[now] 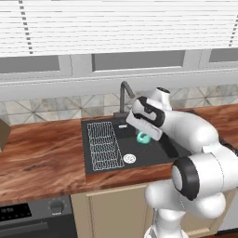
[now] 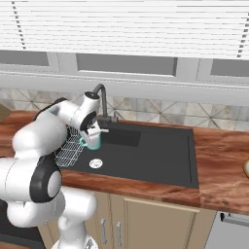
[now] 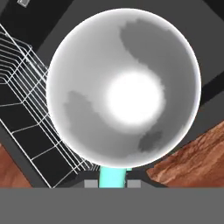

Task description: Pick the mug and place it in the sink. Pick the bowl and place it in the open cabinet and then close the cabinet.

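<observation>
One mug, teal, is hanging pinched in the gripper above the sink, beside its wire rack; release is pending, bowl and cabinet steps are waiting.

The robot's arm was glossy white, built of thick rounded links that swelled like smooth shells. Between the links sat dark, nearly black joint rings; the largest, well behind the gripper, formed a broad black band around a white round cap. Another dark collar wrapped the wrist just behind the gripper, under a short white cylinder topped by a small dark cap. In the right base view the same pattern showed: white bulbous segments, a black ring at the big lower joint, and a white pedestal below. No cables, screws or markings were discernible.
</observation>
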Motion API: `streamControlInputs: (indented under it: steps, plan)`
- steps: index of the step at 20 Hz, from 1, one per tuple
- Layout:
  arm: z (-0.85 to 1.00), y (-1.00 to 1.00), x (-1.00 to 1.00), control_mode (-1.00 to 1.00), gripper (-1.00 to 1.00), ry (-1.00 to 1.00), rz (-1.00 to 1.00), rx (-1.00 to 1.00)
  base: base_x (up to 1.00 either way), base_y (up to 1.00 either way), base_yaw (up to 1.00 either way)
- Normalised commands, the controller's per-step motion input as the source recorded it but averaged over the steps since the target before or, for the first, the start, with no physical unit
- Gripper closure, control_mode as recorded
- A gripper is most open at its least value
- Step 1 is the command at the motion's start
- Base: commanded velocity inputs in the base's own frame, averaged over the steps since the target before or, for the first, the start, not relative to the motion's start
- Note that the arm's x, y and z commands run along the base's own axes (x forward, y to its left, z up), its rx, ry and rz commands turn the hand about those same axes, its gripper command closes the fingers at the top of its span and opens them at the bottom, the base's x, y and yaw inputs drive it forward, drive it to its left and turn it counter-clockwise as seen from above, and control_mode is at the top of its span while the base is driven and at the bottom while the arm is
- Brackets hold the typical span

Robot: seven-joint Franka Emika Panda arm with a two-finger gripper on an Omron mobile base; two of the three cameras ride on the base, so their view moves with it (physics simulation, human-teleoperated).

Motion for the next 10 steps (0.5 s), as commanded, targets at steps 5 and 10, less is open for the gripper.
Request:
streamControlInputs:
  steps: [5, 10]
  plan:
    - [0.0, -0.36, 0.37, -1.0, 1.0, 0.0, 0.22, 0.0, 0.0, 0.0, 0.0]
    - [0.0, -0.23, 0.12, -1.0, 1.0, 0.0, 0.34, 0.0, 0.0, 0.0, 0.0]
